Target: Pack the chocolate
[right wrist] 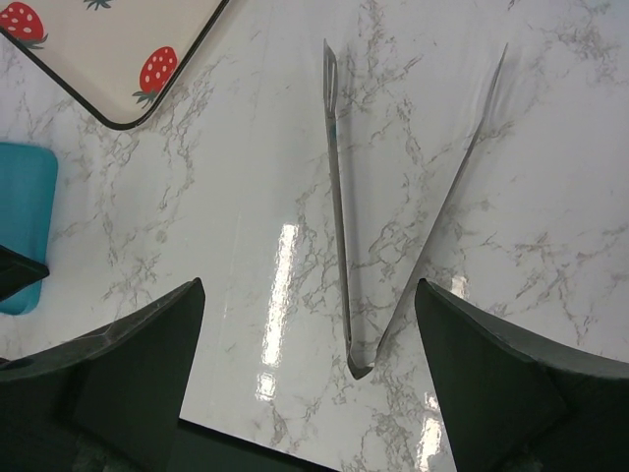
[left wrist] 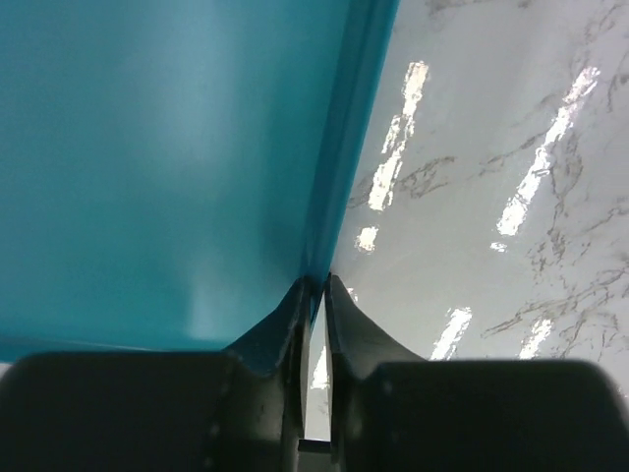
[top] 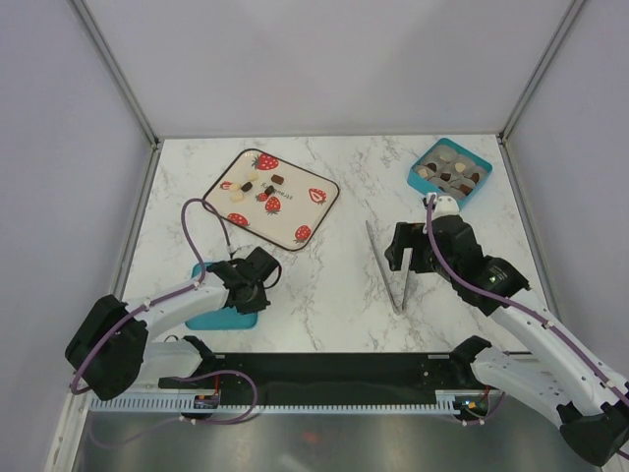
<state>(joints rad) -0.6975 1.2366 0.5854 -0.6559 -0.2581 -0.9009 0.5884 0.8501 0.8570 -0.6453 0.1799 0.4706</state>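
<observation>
Left hand point(left wrist: 316, 287) pinching teal lid point(left wrist: 147, 157) (rim), right hand point(right wrist: 310, 290) wide above tongs point(right wrist: 339, 211)

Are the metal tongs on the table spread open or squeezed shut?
Spread open: the tongs lie in a V, tips wide apart.

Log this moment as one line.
left gripper: shut on teal lid | right gripper: open above tongs | chocolate: on tray and in teal box

Top cam: high, behind arms, looks down on whole worktop point(top: 334, 295). L wrist cam, past L claw point(left wrist: 316, 285), v. close on teal lid point(left wrist: 147, 147). R wrist cam higher, shares tongs point(right wrist: 339, 197) w/ top.
</observation>
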